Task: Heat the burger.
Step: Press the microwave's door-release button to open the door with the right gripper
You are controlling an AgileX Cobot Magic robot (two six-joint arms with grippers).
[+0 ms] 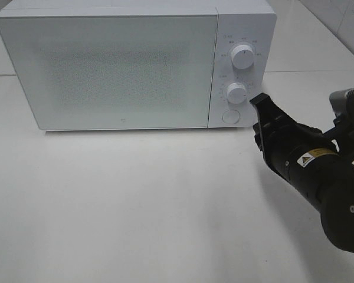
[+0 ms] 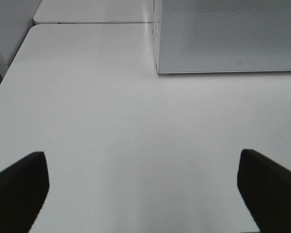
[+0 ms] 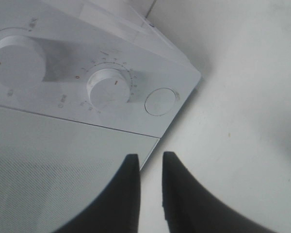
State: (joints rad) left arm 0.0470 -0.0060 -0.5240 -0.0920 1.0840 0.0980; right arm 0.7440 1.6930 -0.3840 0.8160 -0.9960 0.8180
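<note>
The microwave [image 1: 106, 65] stands shut on the tabletop [image 1: 135, 200], and the burger is nowhere to be seen; behind that frosted door [image 1: 124, 88] is my guess. The right pincer [image 1: 258, 100] hovers just beside the lower knob [image 1: 236, 92] and round button [image 1: 230, 116], jaws drawn almost together on nothing, likely to poke or turn a control. The left pincer [image 2: 141, 160] hangs wide open over bare tabletop, out of the way.

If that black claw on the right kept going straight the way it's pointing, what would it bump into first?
The right gripper would probably meet the microwave's control panel, near the round button; depth is unclear.
</note>
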